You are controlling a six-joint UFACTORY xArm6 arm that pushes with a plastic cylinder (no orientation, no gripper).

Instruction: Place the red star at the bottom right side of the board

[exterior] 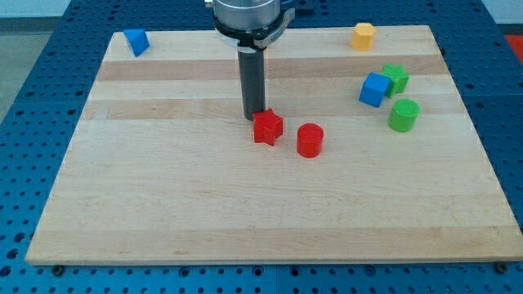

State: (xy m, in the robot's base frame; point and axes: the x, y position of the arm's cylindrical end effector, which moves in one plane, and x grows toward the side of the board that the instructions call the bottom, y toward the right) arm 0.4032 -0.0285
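The wooden desk carries everything. There is no hand, only a rod; my tip touches the red star at the star's upper left. The red cylinder stands just right of the star, the blue cube well to its upper right.

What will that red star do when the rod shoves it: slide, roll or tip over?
The red star looks squat and flat-bottomed, so it will probably slide, not roll or tip. My tip sits at its upper-left edge, off-centre, so it may spin. The red cylinder stands close on its right and could get bumped.
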